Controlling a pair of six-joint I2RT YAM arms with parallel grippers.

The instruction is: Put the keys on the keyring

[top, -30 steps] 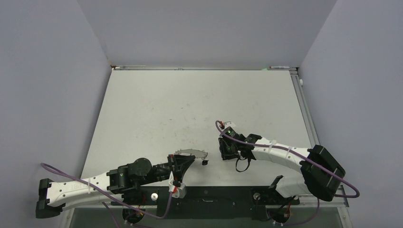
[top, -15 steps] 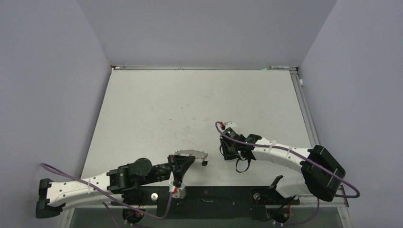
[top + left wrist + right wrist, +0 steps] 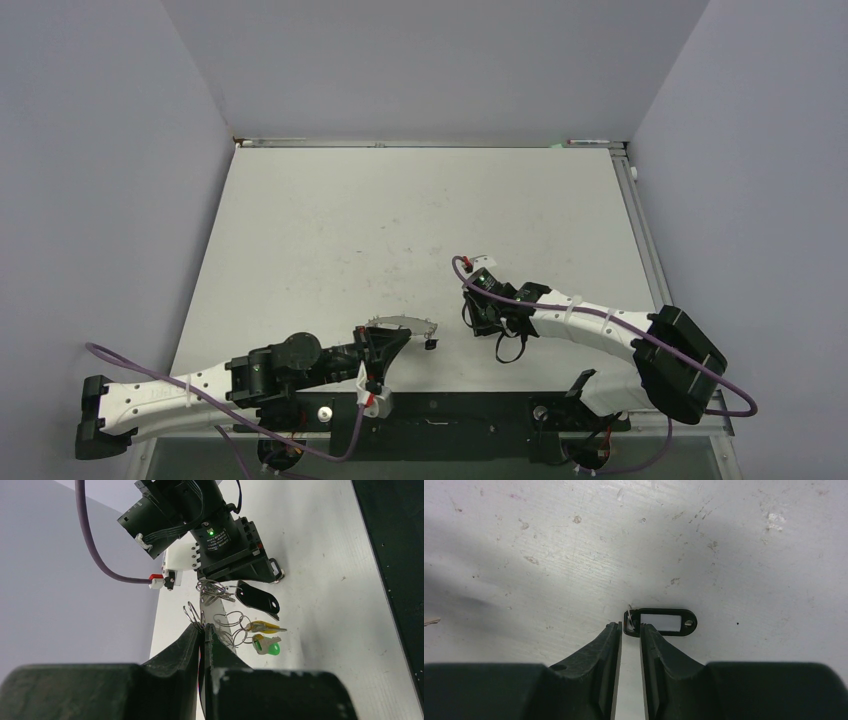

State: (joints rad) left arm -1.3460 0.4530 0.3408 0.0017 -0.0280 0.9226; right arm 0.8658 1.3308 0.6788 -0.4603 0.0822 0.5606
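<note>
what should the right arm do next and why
Probably close the right gripper. Its jaws stand narrowly apart, with one end of the black key tag at their tips, lying flat on the table and not yet lifted.

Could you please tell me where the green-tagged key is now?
In the left wrist view, the green-tagged key sits just beyond the left tool, toward picture right, directly beneath the yellow-tagged key.

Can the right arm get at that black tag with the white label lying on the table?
Probably yes. The right gripper sits right at the black tag, jaws slightly apart at its near end, and nothing on the table lies between them.
</note>
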